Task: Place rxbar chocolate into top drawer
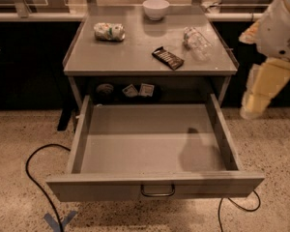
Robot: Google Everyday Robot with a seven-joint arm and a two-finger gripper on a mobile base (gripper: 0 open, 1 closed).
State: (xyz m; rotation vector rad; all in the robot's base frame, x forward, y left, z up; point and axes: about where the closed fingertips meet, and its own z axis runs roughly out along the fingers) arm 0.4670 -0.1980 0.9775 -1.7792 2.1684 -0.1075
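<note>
- Hanging at the right edge of the frame, the robot's pale cream hand points downward from a white rounded arm that enters from the upper right corner.
- It holds nothing and touches nothing. It is off to the right of the grey metal desk, beside the desk's right leg. Whether it is spread or pressed together I cannot tell.
- The small flat rxbar chocolate, in a dark brown-black wrapper with pale lettering, lies diagonally on the desk top, right of centre and well apart from the hand.
- The wide shallow grey metal top drawer stands pulled out toward the lower part of the frame, with its curved metal pull handle at the centre of the front panel.
- A dark shadow falls on the drawer floor toward its right side.
- A white bowl sits at the far edge of the desk.
- A crushed green-white can lies at the upper left of the desk.
- A clear plastic bottle lies on its side near the bar, to its upper right.
- A black cable loops over the speckled floor at lower left.
</note>
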